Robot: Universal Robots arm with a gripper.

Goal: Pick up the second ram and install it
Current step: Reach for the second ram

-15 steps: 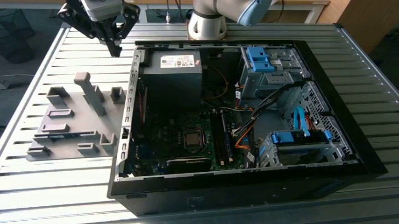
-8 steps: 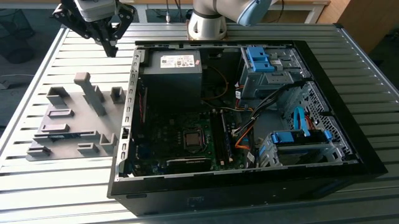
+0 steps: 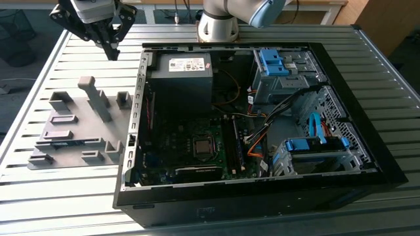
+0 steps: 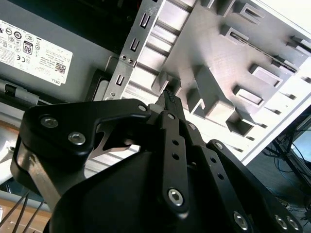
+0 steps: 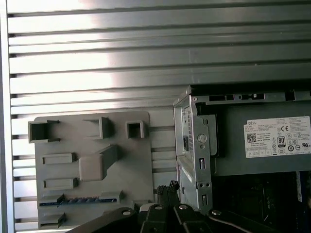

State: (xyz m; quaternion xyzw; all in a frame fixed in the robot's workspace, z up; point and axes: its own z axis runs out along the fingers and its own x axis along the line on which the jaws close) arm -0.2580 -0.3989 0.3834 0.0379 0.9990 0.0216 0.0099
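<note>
The fingers of the gripper (image 3: 113, 53) are pressed together at their tips with nothing between them; both wrist views show the same closed, empty pinch (image 4: 170, 98) (image 5: 167, 188). In the exterior view the gripper hangs in the air at about eleven o'clock in the scene, clear of everything below.

Nearest beneath it is the grey holder tray (image 3: 85, 113), which lies on the slatted table (image 3: 66, 196). Taken from the tray's centre, the gripper stands at roughly twelve o'clock, near the tray's far edge.

The second ram (image 3: 75, 143) lies in a slot of that tray, at about six o'clock from the tray's centre. It shows as a thin blue-green strip set on edge. The first wrist view gives it more plainly (image 5: 80, 200), seated between grey blocks, well apart from the fingertips.

At three o'clock of the tray sits the open computer case (image 3: 135, 123), just beside it. The motherboard (image 3: 177, 142) is exposed, and its memory slots (image 3: 231, 142) run along the board's side. Whether one slot already holds a stick cannot be told for certain.

By this showing, the task is at its start: the ram is not yet grasped or lifted, and both the carry to the case and the seating remain undone.
</note>
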